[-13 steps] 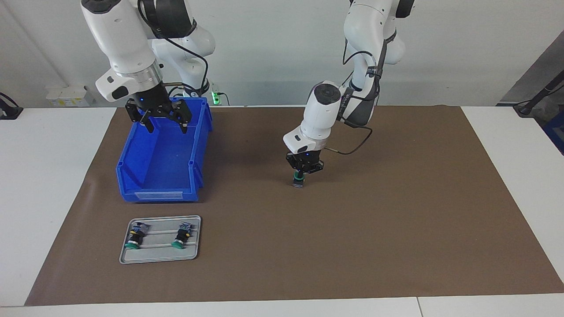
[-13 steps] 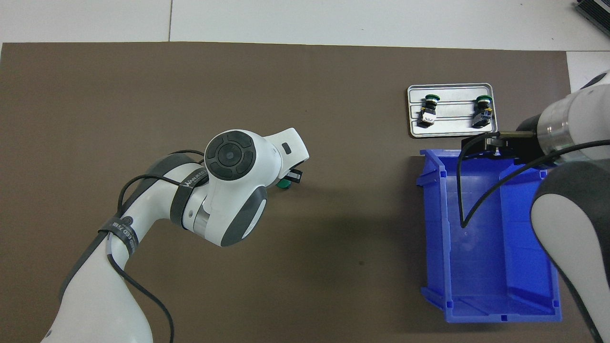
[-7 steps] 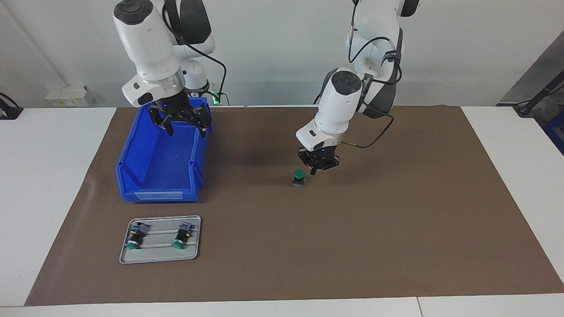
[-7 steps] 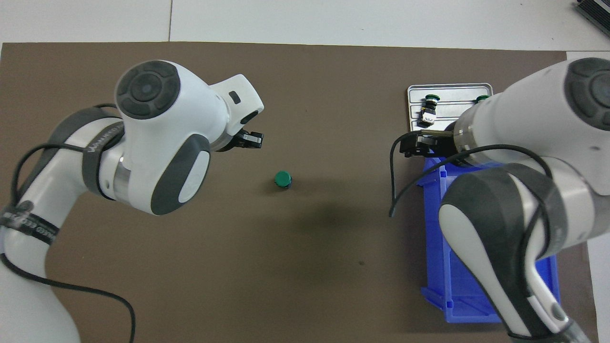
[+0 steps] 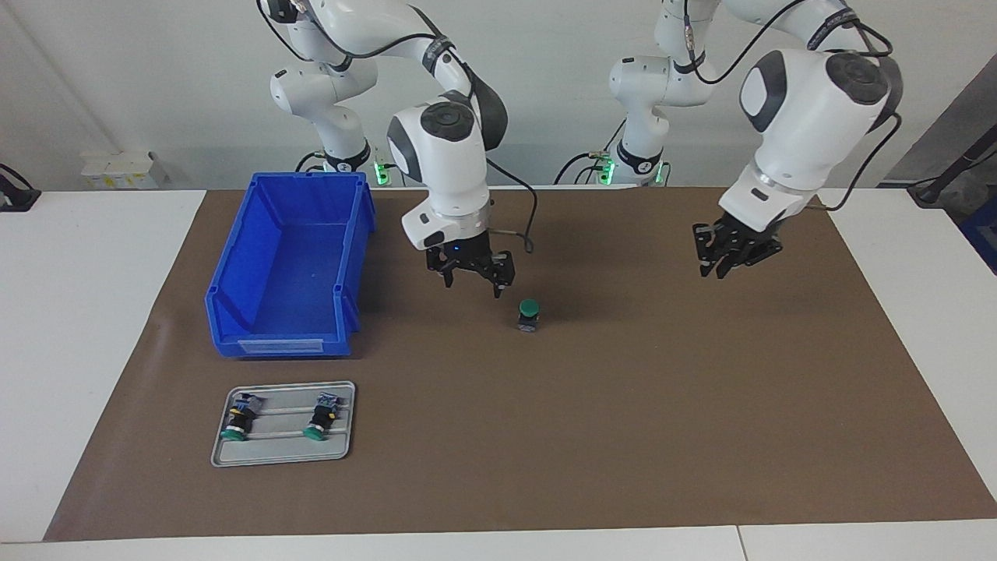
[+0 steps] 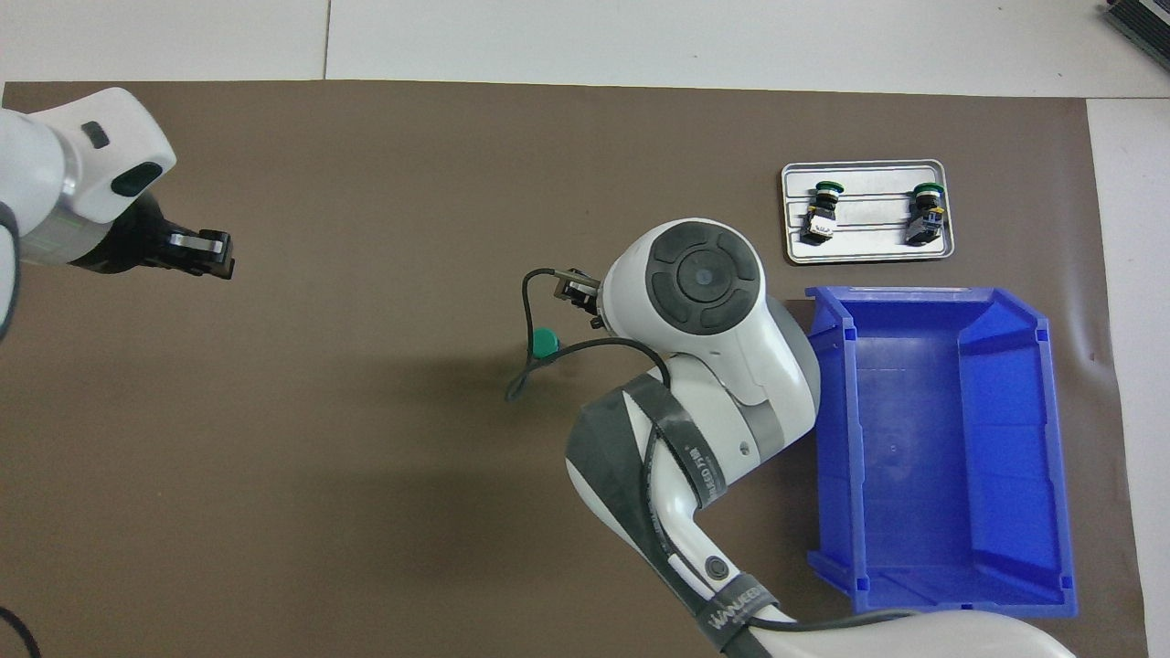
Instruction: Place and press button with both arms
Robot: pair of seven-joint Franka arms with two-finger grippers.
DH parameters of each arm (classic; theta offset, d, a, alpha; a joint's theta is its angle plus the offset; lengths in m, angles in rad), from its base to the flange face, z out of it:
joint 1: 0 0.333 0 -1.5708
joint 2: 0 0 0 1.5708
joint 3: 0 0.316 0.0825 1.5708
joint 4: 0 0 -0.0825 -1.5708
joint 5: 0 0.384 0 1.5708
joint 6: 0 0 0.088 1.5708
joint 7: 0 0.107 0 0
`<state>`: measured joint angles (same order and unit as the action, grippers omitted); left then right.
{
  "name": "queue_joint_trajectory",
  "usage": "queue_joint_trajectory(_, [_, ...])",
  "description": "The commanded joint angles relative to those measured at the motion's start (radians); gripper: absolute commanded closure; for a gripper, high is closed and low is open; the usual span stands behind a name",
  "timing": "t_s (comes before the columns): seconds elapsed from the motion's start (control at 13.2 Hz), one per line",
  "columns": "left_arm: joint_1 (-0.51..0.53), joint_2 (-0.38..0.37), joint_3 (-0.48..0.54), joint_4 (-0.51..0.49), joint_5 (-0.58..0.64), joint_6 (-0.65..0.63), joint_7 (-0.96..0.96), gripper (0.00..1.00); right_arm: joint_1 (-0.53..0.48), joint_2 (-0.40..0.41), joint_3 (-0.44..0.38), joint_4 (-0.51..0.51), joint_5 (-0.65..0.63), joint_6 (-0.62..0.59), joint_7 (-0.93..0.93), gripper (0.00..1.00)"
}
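One button (image 5: 529, 314) stands upright on the brown mat with its green cap up, and nothing holds it. Its cap also shows in the overhead view (image 6: 545, 343). My right gripper (image 5: 472, 282) hangs open well above the mat beside the button, toward the right arm's end, not touching it. In the overhead view the right wrist hides most of that gripper (image 6: 576, 294). My left gripper (image 5: 726, 263) is open and empty, raised over the mat toward the left arm's end (image 6: 208, 258). Two more buttons (image 5: 237, 417) (image 5: 321, 415) lie in a grey tray (image 5: 284, 440).
A blue bin (image 5: 234, 261) stands empty at the right arm's end, nearer to the robots than the tray. It also shows in the overhead view (image 6: 827, 429), with the tray (image 6: 868, 245) farther out. The brown mat (image 5: 623, 428) covers most of the table.
My left gripper let go of the button, rose and swung away toward its own end. My right gripper came from over the blue bin to above and beside the button.
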<state>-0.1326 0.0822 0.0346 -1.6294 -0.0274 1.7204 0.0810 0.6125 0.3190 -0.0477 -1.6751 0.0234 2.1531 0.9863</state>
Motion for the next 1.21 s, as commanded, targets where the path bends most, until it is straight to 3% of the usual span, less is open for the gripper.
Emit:
queue_joint_trajectory(0.0, [0.015, -0.053, -0.004, -0.007, 0.081, -0.102, 0.005, 0.62, 0.054, 0.100, -0.003, 0.064, 0.003, 0.047, 0.092, 0.00])
queue_joint_trajectory(0.23, [0.015, -0.053, 0.008, 0.078, 0.078, -0.228, 0.005, 0.59, 0.087, 0.178, -0.003, 0.063, -0.058, 0.123, 0.054, 0.00])
queue_joint_trajectory(0.45, [0.015, -0.062, 0.010, 0.057, 0.073, -0.139, -0.009, 0.00, 0.090, 0.190, -0.003, 0.051, -0.071, 0.133, 0.020, 0.00])
queue_joint_trajectory(0.6, [0.010, -0.065, 0.010, 0.051, 0.075, -0.124, -0.001, 0.00, 0.131, 0.221, -0.003, 0.049, -0.065, 0.161, 0.031, 0.00])
queue_joint_trajectory(0.98, [0.018, -0.068, 0.011, 0.043, 0.075, -0.131, -0.006, 0.00, 0.121, 0.229, -0.003, 0.038, -0.065, 0.189, 0.032, 0.00])
queue_joint_trajectory(1.13, [0.033, -0.068, 0.010, 0.045, 0.075, -0.131, -0.006, 0.00, 0.119, 0.229, -0.003, 0.028, -0.065, 0.199, 0.032, 0.07])
